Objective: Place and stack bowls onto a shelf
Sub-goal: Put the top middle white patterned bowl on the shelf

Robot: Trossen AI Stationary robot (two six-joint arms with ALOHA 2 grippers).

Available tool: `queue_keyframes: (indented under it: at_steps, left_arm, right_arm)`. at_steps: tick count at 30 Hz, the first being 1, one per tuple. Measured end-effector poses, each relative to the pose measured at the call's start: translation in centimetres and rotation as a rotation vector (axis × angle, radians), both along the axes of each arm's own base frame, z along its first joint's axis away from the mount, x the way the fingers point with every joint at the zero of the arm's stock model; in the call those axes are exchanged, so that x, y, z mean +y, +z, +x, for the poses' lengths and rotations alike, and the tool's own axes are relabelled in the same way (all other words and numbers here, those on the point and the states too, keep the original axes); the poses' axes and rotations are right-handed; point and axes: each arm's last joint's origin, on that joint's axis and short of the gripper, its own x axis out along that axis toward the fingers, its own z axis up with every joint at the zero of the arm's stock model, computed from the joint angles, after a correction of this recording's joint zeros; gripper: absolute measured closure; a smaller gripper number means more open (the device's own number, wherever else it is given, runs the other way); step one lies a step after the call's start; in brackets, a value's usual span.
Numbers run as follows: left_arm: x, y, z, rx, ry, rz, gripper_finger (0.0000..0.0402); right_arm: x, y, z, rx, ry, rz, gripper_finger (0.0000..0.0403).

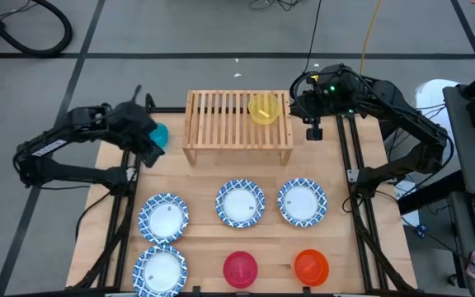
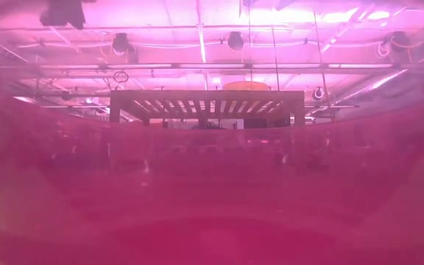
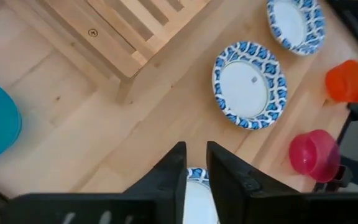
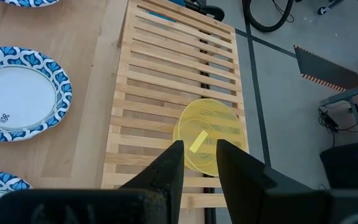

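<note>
Four bowls and four plates sit in your workspace, all resting on or around the pale wooden tabletop (image 1: 213, 177), whose smooth boards leave you an open strip between the shelf and the dishes. Your shelf (image 1: 237, 128), a low rack of light wood with a slatted top, stands at the far middle of the table, its right end near the right gripper (image 1: 313, 132). Four wide blue-patterned dishes with white centres lie flat in front: one (image 1: 240, 203) in the middle, one (image 1: 303, 202) to its right, one (image 1: 163, 218) to the left, and one (image 1: 160, 270) at the near edge. A red bowl (image 1: 241, 269) and an orange bowl (image 1: 311, 266) stand at the near edge, well apart from each other.

Your yellow bowl (image 4: 209, 143) sits on the slats toward the shelf's right end; the right wrist view shows it translucent, with the right fingers slightly parted above it and holding nothing. The teal bowl (image 1: 158, 134) rests on the table left of the shelf, just beside the left gripper (image 3: 194, 171), whose jaws stand a narrow gap apart and empty. The low view shows the shelf's solid side legs, though something red blocks its lower half.
</note>
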Motion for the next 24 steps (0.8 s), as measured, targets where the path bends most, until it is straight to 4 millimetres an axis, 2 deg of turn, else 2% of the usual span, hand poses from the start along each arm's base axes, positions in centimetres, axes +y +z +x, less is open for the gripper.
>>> queue_keyframes:
  at_steps: [7,10,15,24]
  left_arm:
    - [0.3,-1.3,3.2,0.049,-0.083,-0.153,0.0314]
    - [-0.2,-1.9,5.3,0.049,-0.154,-0.145,0.0314]
    - [-2.5,-3.4,8.4,0.08,-0.431,-0.055,0.0314]
    - [-8.3,-7.2,13.0,0.228,-0.692,0.249,0.0314]
  right_arm:
    - [0.0,0.0,0.0,0.0,0.0,0.0,0.0314]
    - [0.0,0.0,0.0,0.0,0.0,0.0,0.0314]
    - [0.1,0.2,-0.4,-0.01,0.0,-0.004,0.0314]
    - [0.6,1.0,-1.5,-0.052,-0.004,-0.015,0.0314]
